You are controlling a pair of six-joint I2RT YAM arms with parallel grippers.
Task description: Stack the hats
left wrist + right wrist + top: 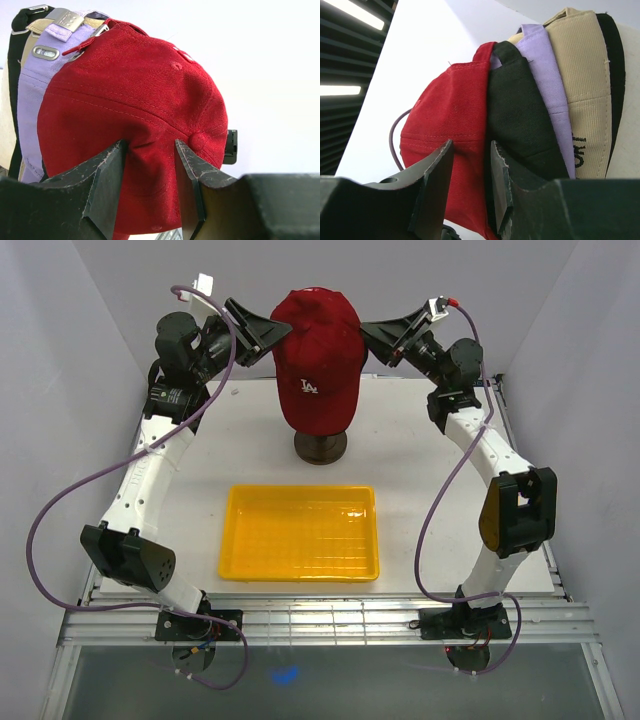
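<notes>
The red cap (318, 350) with a white "LA" logo sits on top of the stack, on a head form with a dark base (320, 447). My left gripper (278, 332) is part open at the red cap's left side. My right gripper (370, 333) is part open at the red cap's right side. Under the red cap, the edges of the black cap (520, 115), the lavender cap (545, 75) and the tan cap (585, 75) show, nested one in another. The lavender cap (30, 100) also shows in the left wrist view.
A yellow plastic tray (232, 530) lies on the white table in front of the head form, between my two arms. White walls close in the table on the left, right and back.
</notes>
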